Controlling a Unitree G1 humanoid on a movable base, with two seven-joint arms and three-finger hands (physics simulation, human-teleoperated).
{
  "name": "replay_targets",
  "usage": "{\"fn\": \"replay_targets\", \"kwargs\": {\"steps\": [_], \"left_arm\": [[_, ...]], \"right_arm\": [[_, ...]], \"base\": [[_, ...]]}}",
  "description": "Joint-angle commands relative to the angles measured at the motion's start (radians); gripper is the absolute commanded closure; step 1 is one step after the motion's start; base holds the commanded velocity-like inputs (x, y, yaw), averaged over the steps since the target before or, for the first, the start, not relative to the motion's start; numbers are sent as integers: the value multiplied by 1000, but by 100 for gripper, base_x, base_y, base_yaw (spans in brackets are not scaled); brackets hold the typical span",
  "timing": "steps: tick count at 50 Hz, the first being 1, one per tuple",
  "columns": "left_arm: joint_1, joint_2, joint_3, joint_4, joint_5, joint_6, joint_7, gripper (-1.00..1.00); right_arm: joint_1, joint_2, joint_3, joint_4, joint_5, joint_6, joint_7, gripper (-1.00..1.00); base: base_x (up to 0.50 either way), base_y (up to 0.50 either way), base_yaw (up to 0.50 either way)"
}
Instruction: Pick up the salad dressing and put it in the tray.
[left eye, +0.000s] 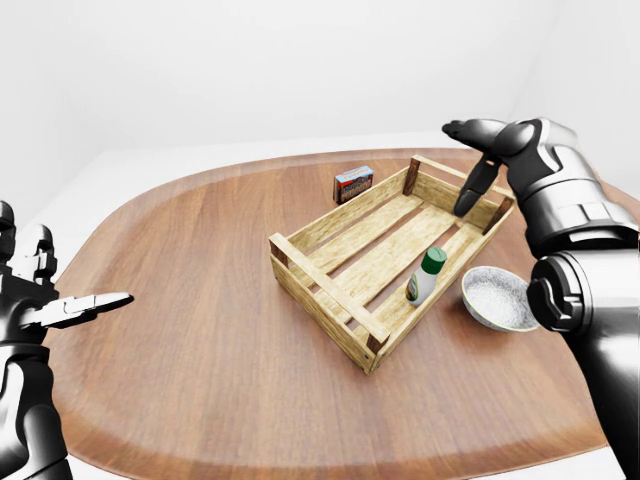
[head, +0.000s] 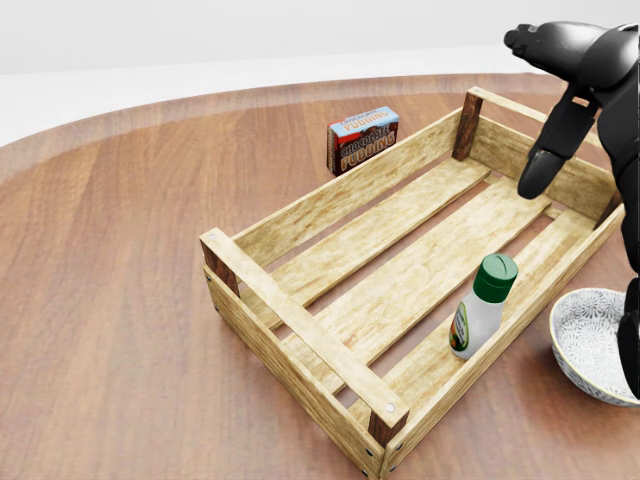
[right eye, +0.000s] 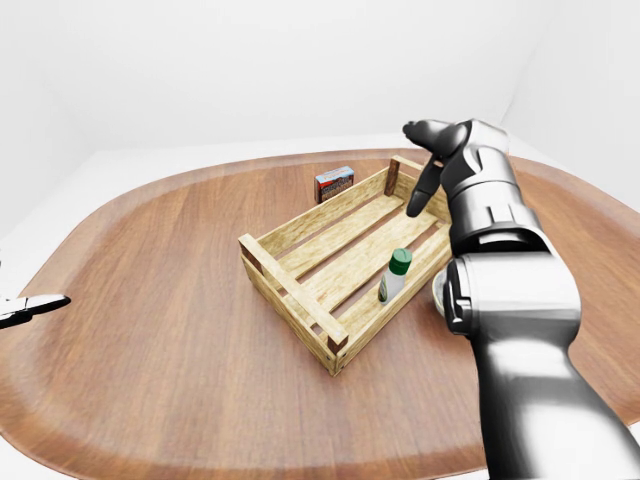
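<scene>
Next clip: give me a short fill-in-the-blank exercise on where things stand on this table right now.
1. The white salad dressing bottle with the green cap stands upright inside the ____.
2. The speckled grey bowl sits on the round wooden table, just outside the slatted wooden tray, and it is ____.
3. The right robot hand hangs over the tray with its fingers ____, holding nothing.
4. The box beside the tray's far wall is labelled chocolate ____.

Missing words: tray; empty; open; pudding
</scene>
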Motion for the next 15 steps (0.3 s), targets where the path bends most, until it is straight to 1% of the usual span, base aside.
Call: {"fn": "replay_targets", "kwargs": {"steps": [1,3,5,6,8,11,15], "left_arm": [[0,-3,-3,-6,4,0,1,-100],[0,-3,-2,-8,3,0,0,-100],[2,-3,0,-11,3,0,0,-100],[2,-3,1,-11,2,0,0,-100],[1,-3,1,-10,2,0,0,-100],[1,-3,0,-10,4,0,0,-100],[0,-3,0,-6,6,0,0,-100]], "right_arm": [[-246,-82,24,-23,-115,0,142,-100],[-341,-101,27,-26,-147,0,153,-100],[-395,-108,24,-27,-170,0,153,-100],[-448,-117,27,-29,-187,0,153,-100],[-490,-122,24,-27,-209,0,153,-100],[-531,-128,16,-25,-233,0,153,-100],[-530,-130,1,-27,-244,0,153,-100]], "base": [[0,0,0],[0,0,0],[0,0,0],[0,0,0],[0,0,0],[0,0,0],[0,0,0]]}}
